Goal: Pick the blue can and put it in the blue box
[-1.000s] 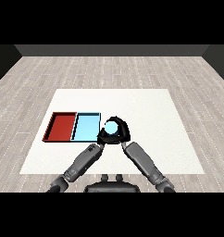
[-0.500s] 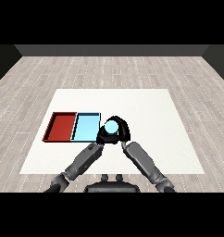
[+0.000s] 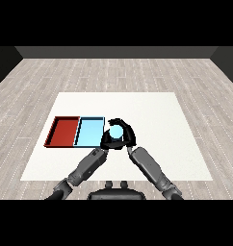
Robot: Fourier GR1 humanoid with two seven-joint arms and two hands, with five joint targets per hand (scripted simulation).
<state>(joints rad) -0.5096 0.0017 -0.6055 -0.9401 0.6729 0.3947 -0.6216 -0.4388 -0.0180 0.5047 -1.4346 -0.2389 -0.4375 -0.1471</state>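
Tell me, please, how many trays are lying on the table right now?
2. The red tray lies at the left, and the light blue tray lies right beside it, just left of the hands. None seems hidden.

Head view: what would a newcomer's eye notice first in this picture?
First, the blue can, held near the middle of the white table with the right hand curled round it and the left hand close against its other side. Next, the two trays lying side by side at the left: the red tray on the outside and the light blue tray right beside the can.
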